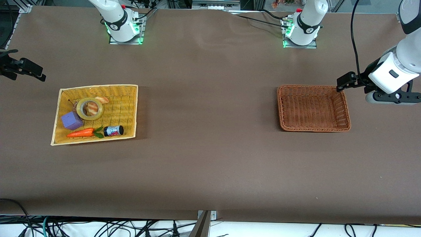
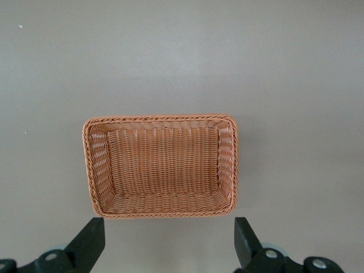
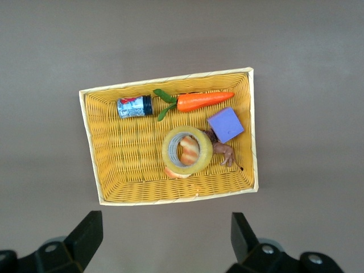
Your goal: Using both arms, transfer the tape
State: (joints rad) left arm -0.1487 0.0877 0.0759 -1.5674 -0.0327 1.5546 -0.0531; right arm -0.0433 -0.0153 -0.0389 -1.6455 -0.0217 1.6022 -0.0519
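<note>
Yellowish tape point(image 1: 89, 108) ringing croissant point(image 3: 190, 151) in yellow basket point(image 1: 128, 112); risks dragging it out. Left pincer point(image 2: 165, 242), right pincer point(image 3: 162, 242) both agape, empty.

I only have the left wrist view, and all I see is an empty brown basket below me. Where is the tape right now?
Observer: The tape lies in a yellow basket toward the right arm's end of the table, resting over a croissant.
Operator: Is the right end effector on it?
Observer: No. The right end effector hangs open in the air, holding nothing.
Operator: Anything crowding the tape?
Observer: A purple block sits right beside it, nearer to the front camera.
</note>
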